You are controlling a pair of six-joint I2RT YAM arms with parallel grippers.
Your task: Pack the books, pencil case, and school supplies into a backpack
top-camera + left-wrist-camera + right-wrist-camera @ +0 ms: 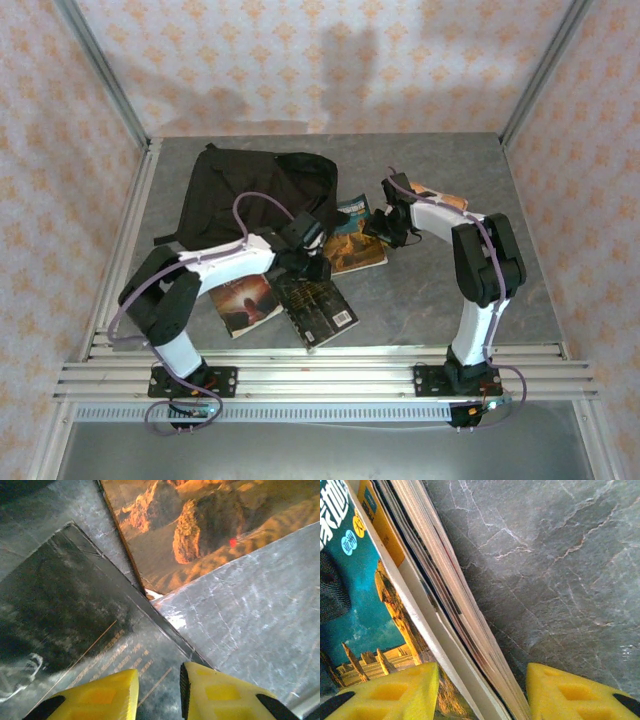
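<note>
The left gripper is seen at the bottom of the left wrist view. Its yellow fingers are set a narrow gap apart, with nothing clasped between them. It is held over the black-grey book, near that book's edge, which runs diagonally up to the left. Just beside it, the blue-and-orange book is found at the top of that frame.

The right gripper is shown at the bottom of the right wrist view, jaws well apart and set astride the page edge of the blue-and-orange book. One finger is placed over the cover and the other over the grey table. The book is not yet gripped.

In the top view, the backpack is laid upper left of centre. The dark book with a reddish glow is seen lower left, beside the black-grey book. An orange booklet is glimpsed right of centre.
</note>
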